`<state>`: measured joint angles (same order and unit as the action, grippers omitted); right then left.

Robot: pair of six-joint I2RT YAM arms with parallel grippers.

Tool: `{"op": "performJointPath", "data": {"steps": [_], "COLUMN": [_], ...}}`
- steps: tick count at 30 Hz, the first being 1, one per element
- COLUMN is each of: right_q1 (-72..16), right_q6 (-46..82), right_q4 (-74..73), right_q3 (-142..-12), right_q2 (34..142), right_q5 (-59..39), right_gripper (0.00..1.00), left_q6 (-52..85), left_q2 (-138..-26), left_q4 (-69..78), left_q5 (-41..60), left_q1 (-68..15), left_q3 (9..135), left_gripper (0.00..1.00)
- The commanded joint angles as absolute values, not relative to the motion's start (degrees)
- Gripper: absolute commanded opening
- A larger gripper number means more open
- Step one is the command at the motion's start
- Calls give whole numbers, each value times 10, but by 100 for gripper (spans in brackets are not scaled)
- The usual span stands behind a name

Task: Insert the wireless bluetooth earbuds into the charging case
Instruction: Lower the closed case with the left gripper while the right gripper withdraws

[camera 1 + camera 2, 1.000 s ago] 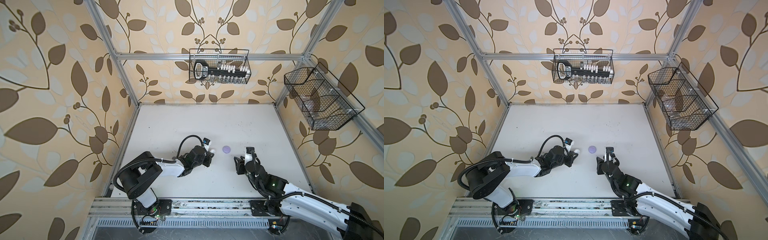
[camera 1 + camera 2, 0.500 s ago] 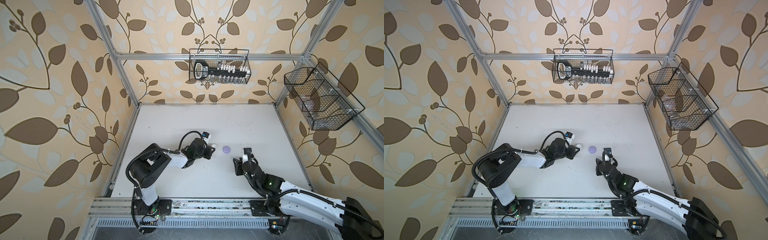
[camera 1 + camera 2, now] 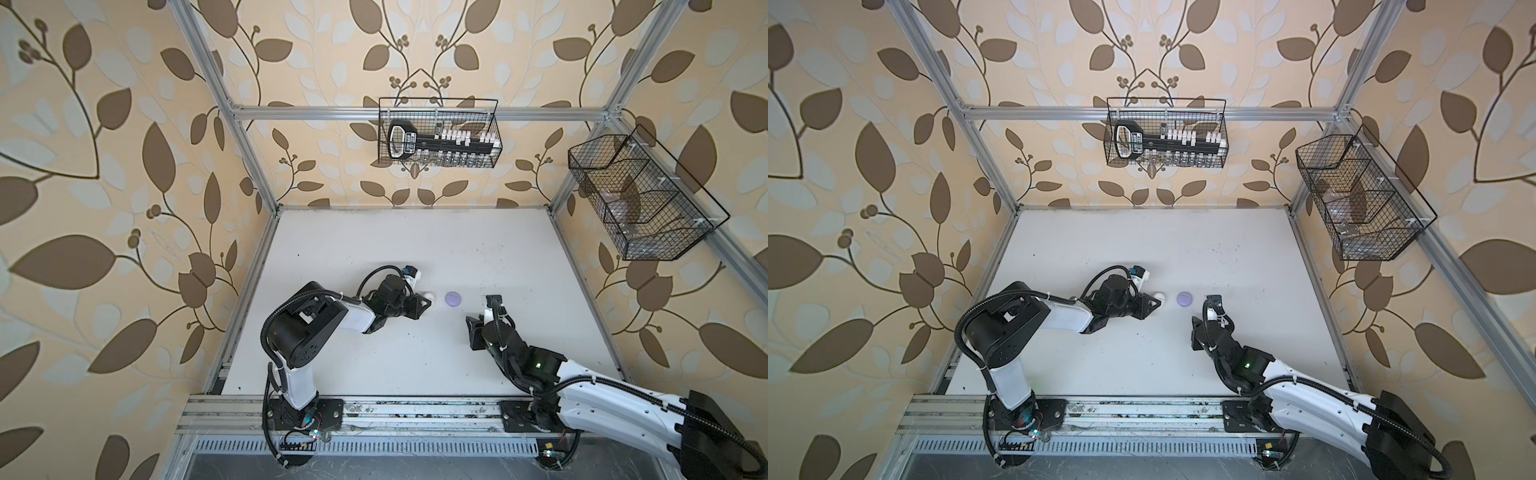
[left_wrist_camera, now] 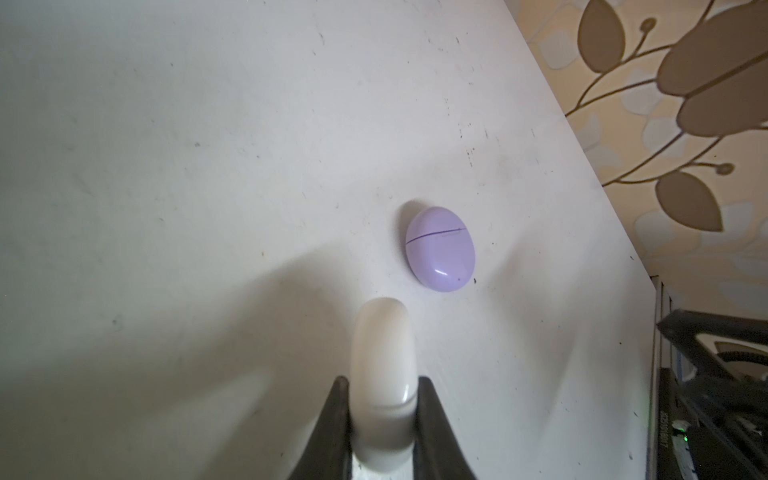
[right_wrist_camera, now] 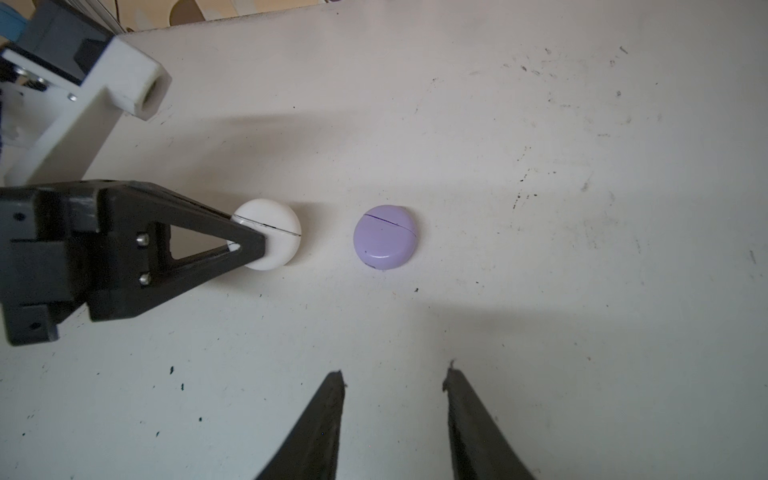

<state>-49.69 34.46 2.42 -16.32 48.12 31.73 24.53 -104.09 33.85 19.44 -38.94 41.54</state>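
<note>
My left gripper [image 4: 383, 380] is shut on the white round charging case [image 4: 384, 374], gripping it edge-on by its two flat faces. In the right wrist view that white case [image 5: 270, 232] sticks out of the left gripper [image 5: 249, 241] low over the table, its seam closed. A lavender case [image 5: 384, 237], also closed, lies flat just beyond it; in both top views the lavender case [image 3: 453, 298] [image 3: 1185, 299] is right of the white case [image 3: 429, 296] [image 3: 1159, 296]. My right gripper [image 5: 395, 374] [image 3: 473, 326] is open and empty, short of the lavender case. The earbuds are out of view.
The white table [image 3: 374, 241] carries only the two cases. A wire basket [image 3: 439, 133] with a black tool rack hangs on the back wall, another wire basket [image 3: 640, 199] on the right wall. Aluminium frame posts [image 3: 249, 149] border the table.
My left gripper has carried the white case a little farther right, toward the lavender case, and its elbow has swung in. My right gripper has drifted slightly left.
</note>
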Motion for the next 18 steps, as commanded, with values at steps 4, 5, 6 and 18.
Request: {"op": "performJointPath", "data": {"steps": [4, 5, 6, 18], "right_q1": [-493, -493, -493, -490], "right_q6": [350, 349, 350, 348], "right_q4": [21, 20, 20, 18], "right_q3": [-182, -182, -182, -183], "right_q2": [482, 482, 483, 484], "right_q5": [320, 319, 319, 312], "right_gripper": [42, 42, 42, 42], "left_q6": [233, 231, 230, 238], "left_q2": [-1042, -1041, -1041, -1037], "left_q4": [301, 296, 293, 271], "left_q5": [209, 207, 207, 199], "left_q1": [-385, -385, -385, -384], "left_q3": [442, 443, 444, 450], "left_gripper": [3, 5, 7, 37]}}
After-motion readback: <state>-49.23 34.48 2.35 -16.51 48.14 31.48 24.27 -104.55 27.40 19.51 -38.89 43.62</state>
